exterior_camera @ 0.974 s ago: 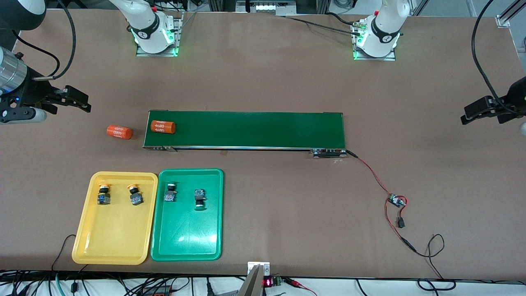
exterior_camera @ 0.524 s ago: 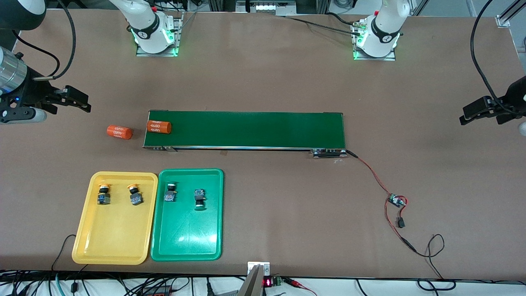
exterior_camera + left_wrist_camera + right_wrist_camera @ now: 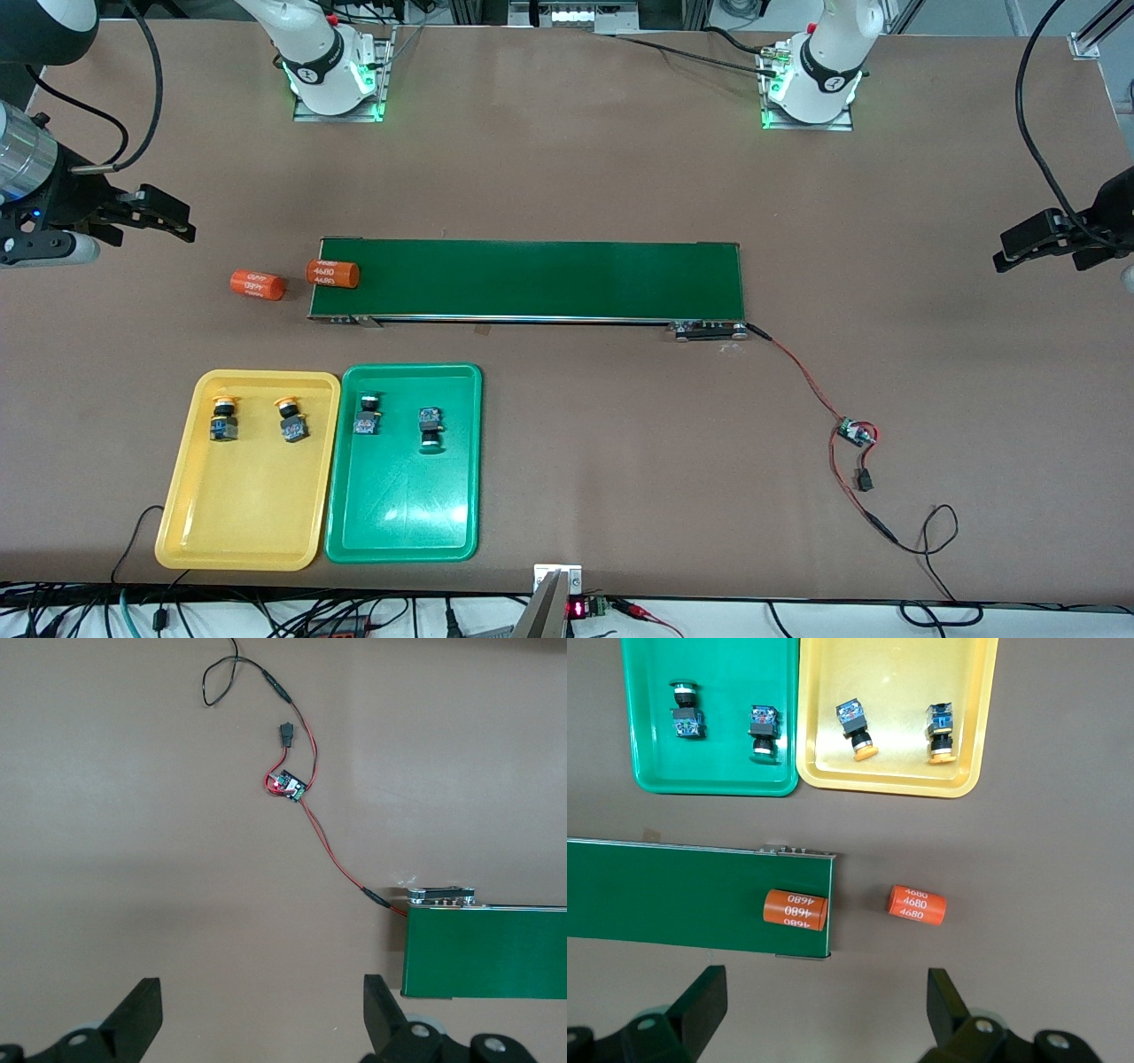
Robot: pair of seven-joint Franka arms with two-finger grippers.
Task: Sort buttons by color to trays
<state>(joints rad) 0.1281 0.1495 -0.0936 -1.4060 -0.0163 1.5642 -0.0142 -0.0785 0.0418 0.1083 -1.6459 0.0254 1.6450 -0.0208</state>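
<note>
Grippers: left gripper [image 3: 1032, 245] and right gripper [image 3: 159, 220] hang wide open, empty, over bare table at opposite ends. Yellow tray [image 3: 239, 523] holds two yellow-capped buttons [image 3: 223, 418]; adjoining green tray [image 3: 403, 523] holds two green-capped buttons [image 3: 368, 415], all dark-bodied, lying on their sides.

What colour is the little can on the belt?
Orange, with white numbers: the can, clearest in the right wrist view.

A wide brown table [image 3: 567, 159] fills the view under even light, with tangled cables [image 3: 266, 611] along its edge nearest the front camera.
</note>
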